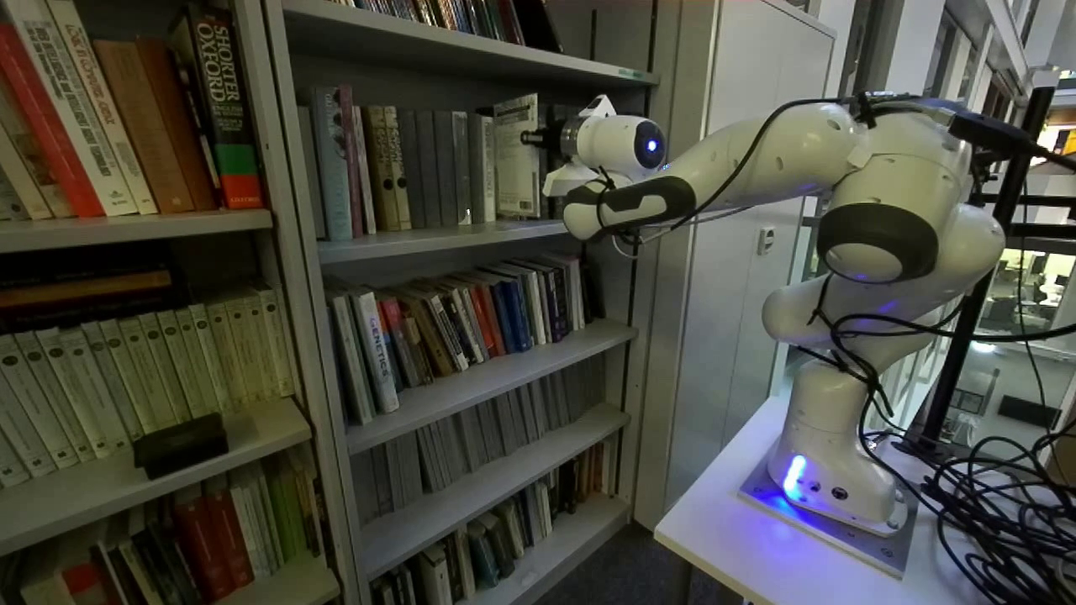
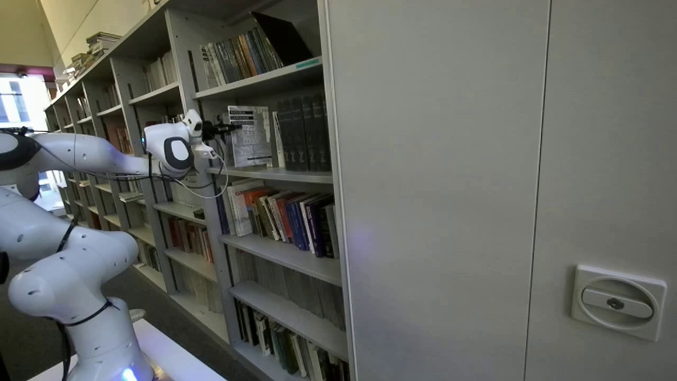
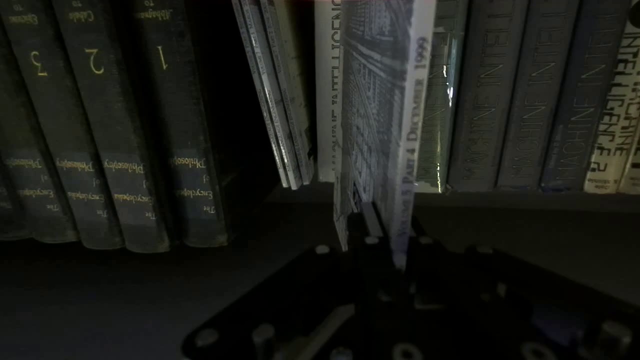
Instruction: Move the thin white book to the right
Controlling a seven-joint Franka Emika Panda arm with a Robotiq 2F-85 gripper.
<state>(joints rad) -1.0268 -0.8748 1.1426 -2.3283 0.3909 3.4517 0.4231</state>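
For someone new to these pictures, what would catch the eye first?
Probably the white arm in an exterior view, stretched toward a row of books: its end effector is closed on a thin book that juts out from them. Next, perhaps, the tangled black cables at that view's lower right, and the dark volumes with yellow numbers at the wrist view's left.

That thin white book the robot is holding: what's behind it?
In the wrist view, behind the thin white book, a pale spine shows past one side and a shiny spine past the other. Whatever stands directly behind the book is covered, so I can't tell.
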